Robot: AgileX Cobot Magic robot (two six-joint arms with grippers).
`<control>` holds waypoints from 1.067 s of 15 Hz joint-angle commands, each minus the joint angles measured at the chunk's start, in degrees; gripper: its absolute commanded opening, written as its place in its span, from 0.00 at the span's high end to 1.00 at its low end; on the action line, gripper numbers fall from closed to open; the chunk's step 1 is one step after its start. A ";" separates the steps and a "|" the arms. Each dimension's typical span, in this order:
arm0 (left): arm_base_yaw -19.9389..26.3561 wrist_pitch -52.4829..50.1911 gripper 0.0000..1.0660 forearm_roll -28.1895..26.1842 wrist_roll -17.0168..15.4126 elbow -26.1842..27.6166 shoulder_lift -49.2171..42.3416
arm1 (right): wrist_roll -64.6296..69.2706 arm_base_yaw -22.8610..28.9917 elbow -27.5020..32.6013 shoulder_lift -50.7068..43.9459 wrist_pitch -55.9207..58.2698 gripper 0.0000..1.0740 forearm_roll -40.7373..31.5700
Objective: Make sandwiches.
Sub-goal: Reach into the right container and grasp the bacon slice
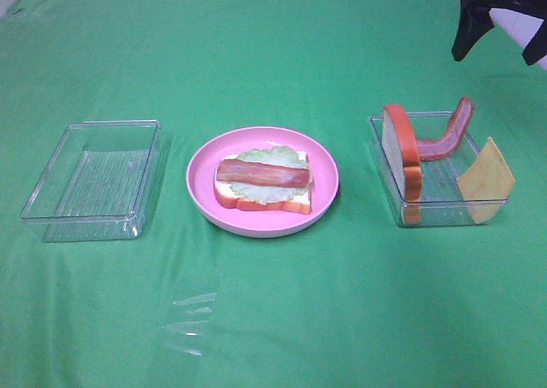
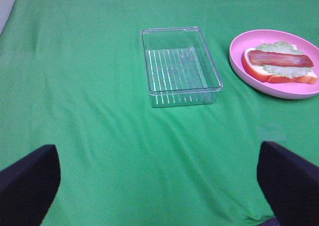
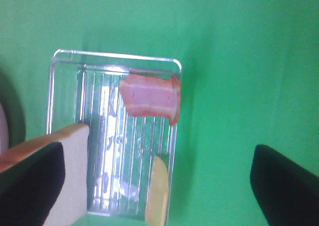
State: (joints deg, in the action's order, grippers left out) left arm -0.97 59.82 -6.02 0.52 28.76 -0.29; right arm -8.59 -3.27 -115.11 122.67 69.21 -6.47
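On the pink plate (image 1: 256, 227) lies an open sandwich (image 1: 262, 183): a white bread slice, pale green lettuce and a bacon strip (image 1: 261, 173) on top. It also shows in the left wrist view as sandwich (image 2: 279, 64). The right clear tray (image 1: 444, 208) holds an upright bread slice (image 1: 402, 159), a curved bacon strip (image 1: 444, 138) and a yellow cheese square (image 1: 485, 179). My right gripper (image 1: 502, 39) hangs open above and behind this tray, holding nothing; its view looks down on the bacon (image 3: 151, 99), bread (image 3: 71, 172) and cheese (image 3: 158, 196). My left gripper (image 2: 159, 191) is open and empty, well short of the plate.
An empty clear tray (image 1: 51, 215) stands left of the plate, seen as tray (image 2: 182, 92) in the left wrist view. A green cloth (image 1: 273, 320) covers the whole table, with a small shiny patch near the front.
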 commanded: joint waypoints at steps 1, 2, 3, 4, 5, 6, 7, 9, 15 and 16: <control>-0.11 -0.57 0.06 -0.17 -0.11 -0.11 -1.09 | -0.80 -0.34 -4.41 3.67 2.23 0.11 -0.52; -0.11 -0.57 0.06 -0.17 -0.11 -0.11 -1.09 | -1.15 -0.34 -4.47 4.47 1.38 0.11 -0.52; -0.11 -0.57 0.06 -0.17 -0.11 -0.11 -1.09 | -1.20 -0.34 -4.47 4.81 1.03 0.11 -0.52; -0.11 -0.57 0.06 -0.17 -0.11 -0.11 -1.09 | -1.43 -0.34 -4.47 5.79 0.80 0.11 -0.46; -0.11 -0.57 0.06 -0.17 -0.11 -0.11 -1.09 | -1.43 -0.40 -4.47 7.10 0.57 0.11 -0.46; -0.11 -0.57 0.06 -0.17 -0.11 -0.11 -1.09 | -1.66 -0.40 -4.47 8.08 0.34 0.11 -0.69; -0.11 -0.57 0.06 -0.17 -0.11 -0.11 -1.09 | -1.89 -0.40 -4.47 8.94 0.00 0.11 -1.26; -0.11 -0.57 0.06 -0.17 -0.11 -0.11 -1.09 | -2.23 -0.40 -4.47 10.66 -0.80 0.11 -2.06; -0.11 -0.57 0.06 -0.17 -0.11 -0.11 -1.09 | -2.46 -0.40 -4.47 13.52 -0.80 0.20 -2.75; -0.11 -0.57 0.06 -0.17 -0.11 -0.11 -1.09 | -2.46 -0.40 -4.47 13.58 -0.80 0.23 -3.04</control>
State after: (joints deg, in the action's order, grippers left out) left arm -0.97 59.76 -6.02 0.52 28.76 -0.29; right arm -10.14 -3.27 -119.29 136.02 68.58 -8.88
